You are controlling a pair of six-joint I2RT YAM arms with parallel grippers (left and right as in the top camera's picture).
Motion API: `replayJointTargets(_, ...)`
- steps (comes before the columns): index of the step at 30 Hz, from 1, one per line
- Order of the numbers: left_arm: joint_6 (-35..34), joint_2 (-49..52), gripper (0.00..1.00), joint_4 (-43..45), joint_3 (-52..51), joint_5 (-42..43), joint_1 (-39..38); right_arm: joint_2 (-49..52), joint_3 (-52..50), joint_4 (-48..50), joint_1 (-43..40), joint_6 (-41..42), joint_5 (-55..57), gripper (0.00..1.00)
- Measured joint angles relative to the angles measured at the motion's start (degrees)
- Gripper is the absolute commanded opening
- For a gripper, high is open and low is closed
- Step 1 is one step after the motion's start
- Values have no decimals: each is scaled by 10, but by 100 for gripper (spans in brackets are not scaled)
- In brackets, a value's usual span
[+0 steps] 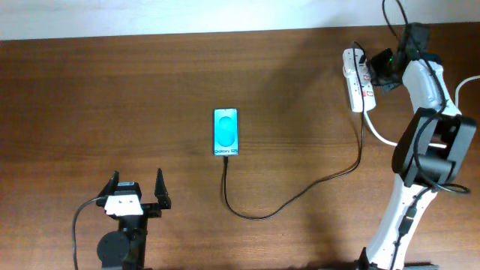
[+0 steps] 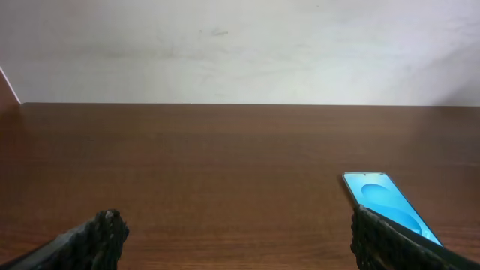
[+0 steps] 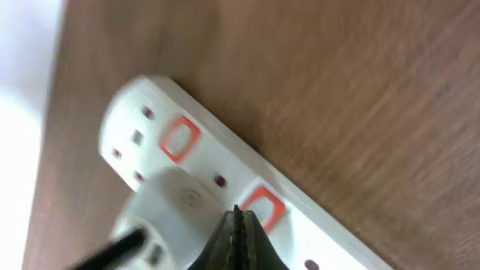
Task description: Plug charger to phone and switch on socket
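The phone [image 1: 226, 132] lies flat mid-table, cyan screen up; it also shows at the right of the left wrist view [image 2: 386, 199]. The thin black charger cable [image 1: 300, 191] runs from the phone's near end in a loop to a white plug on the socket [image 1: 358, 88]. The socket, a white power strip with red switches, lies at the back right and fills the right wrist view [image 3: 202, 161]. My right gripper [image 3: 238, 214] is shut, empty, its tips right by a red switch [image 3: 262, 206]. My left gripper [image 1: 136, 189] is open and empty near the front edge.
The thick white cord [image 1: 384, 137] leaves the socket toward the right arm. The right arm's white links [image 1: 420, 150] stand along the right side. A pale wall [image 2: 240, 45] bounds the table's far edge.
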Motion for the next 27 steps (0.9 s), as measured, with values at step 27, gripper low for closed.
replayJointTargets(27,0,0,99,0,0,0,0,25,18,-30,15,-10,36,4)
